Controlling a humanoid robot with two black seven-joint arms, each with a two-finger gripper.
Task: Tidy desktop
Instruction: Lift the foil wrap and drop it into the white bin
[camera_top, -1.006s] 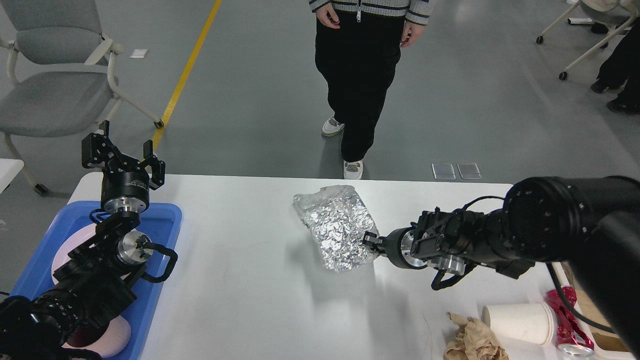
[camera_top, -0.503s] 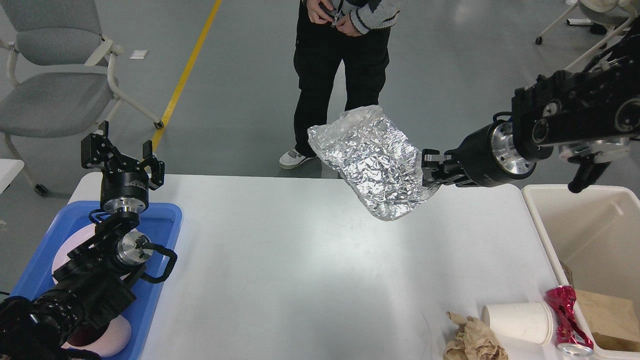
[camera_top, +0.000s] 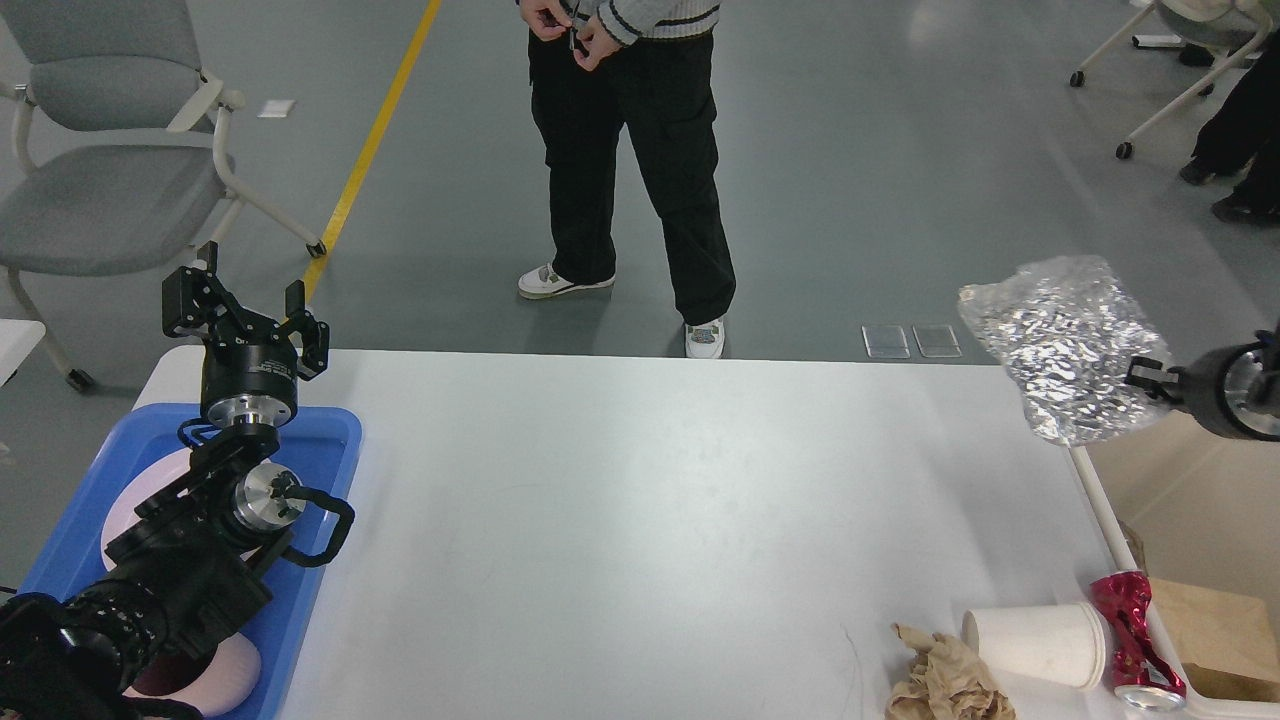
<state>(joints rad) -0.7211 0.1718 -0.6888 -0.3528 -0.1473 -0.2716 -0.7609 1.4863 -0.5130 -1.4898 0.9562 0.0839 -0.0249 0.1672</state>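
Foil bag carried right over bin, pinched in right hand; left hand open, empty; desktop: one cup

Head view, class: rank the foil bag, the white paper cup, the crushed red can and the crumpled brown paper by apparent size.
1. foil bag, clearly largest, though held up nearer the camera
2. white paper cup and crumpled brown paper, too alike to separate
3. crushed red can
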